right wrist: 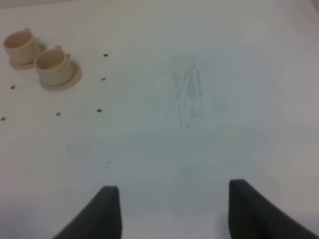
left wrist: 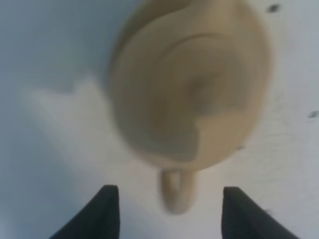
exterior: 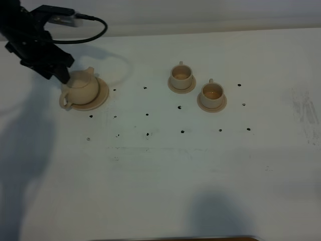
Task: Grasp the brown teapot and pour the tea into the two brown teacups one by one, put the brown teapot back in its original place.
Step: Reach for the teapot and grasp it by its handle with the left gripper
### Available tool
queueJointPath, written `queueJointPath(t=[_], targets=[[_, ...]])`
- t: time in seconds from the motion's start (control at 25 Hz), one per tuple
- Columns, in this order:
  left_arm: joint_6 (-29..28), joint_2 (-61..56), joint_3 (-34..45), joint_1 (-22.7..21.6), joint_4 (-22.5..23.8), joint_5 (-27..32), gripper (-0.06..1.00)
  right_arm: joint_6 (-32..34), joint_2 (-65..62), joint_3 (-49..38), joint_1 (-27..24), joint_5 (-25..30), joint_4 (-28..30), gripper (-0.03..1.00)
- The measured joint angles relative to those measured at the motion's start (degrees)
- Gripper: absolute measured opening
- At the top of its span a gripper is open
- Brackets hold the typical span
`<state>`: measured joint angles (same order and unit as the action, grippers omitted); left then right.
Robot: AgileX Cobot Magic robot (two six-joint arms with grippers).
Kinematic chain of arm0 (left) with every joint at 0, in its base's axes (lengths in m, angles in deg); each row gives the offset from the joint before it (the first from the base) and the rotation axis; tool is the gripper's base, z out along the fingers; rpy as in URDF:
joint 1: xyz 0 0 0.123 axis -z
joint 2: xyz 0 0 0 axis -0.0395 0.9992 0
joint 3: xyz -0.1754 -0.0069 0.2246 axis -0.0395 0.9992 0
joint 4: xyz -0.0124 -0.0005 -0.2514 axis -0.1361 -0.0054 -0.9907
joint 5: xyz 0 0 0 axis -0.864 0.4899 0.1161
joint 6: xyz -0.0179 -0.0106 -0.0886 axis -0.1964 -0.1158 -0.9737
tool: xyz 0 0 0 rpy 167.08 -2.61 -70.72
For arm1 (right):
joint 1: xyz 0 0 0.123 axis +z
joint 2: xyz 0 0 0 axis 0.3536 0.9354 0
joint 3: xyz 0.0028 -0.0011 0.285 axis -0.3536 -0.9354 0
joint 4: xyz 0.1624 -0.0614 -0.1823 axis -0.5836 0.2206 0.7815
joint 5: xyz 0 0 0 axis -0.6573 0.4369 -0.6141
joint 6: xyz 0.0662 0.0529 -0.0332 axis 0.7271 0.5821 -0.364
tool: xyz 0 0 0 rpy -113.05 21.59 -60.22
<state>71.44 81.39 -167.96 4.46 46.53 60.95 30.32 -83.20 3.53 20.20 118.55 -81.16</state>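
Note:
The brown teapot (exterior: 80, 88) stands upright on its wide tan saucer, the original place (exterior: 102, 94), at the left of the table. My left gripper (exterior: 63, 76) hangs just behind and left of the pot, its fingers apart and holding nothing. The left wrist view shows the teapot (left wrist: 192, 79) close and blurred, with a narrow part of it pointing toward the gap of my left gripper (left wrist: 169, 214). The two brown teacups (exterior: 181, 76) (exterior: 212, 92) sit on small saucers at centre right, also seen as teacups (right wrist: 20, 46) (right wrist: 52, 66). My right gripper (right wrist: 169, 214) is open over bare table.
Small black dots (exterior: 147, 114) mark the white table (exterior: 160, 175) in rows between pot and cups. A faint scuffed patch (exterior: 306, 108) lies at the far right. The left arm's black cable (exterior: 98, 30) loops above the pot. A dark edge (exterior: 175, 238) shows at the table front.

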Motion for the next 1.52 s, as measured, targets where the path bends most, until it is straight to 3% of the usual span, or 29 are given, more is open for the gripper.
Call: queueJointPath(t=[0.28, 0.72, 1.04, 1.2, 1.4, 1.52], targets=[[-3.0, -0.8, 0.9, 3.1, 3.2, 0.0, 0.44, 0.0, 0.0, 0.0, 0.0, 0.0, 0.0, 0.49], [-4.4, -11.7, 18.2, 3.5, 8.6, -0.3, 0.44, 0.0, 0.0, 0.0, 0.0, 0.0, 0.0, 0.49], [-11.2, -13.0, 26.3, 2.4, 14.9, -12.9, 0.44, 0.0, 0.0, 0.0, 0.0, 0.0, 0.0, 0.49], [-12.6, -13.0, 26.3, 1.7, 13.7, -16.3, 0.44, 0.0, 0.0, 0.0, 0.0, 0.0, 0.0, 0.49], [-6.9, -11.7, 26.3, 1.7, 8.0, -18.1, 0.44, 0.0, 0.0, 0.0, 0.0, 0.0, 0.0, 0.49], [-3.7, -11.1, 26.3, 1.7, 7.1, -18.4, 0.44, 0.0, 0.0, 0.0, 0.0, 0.0, 0.0, 0.49]])
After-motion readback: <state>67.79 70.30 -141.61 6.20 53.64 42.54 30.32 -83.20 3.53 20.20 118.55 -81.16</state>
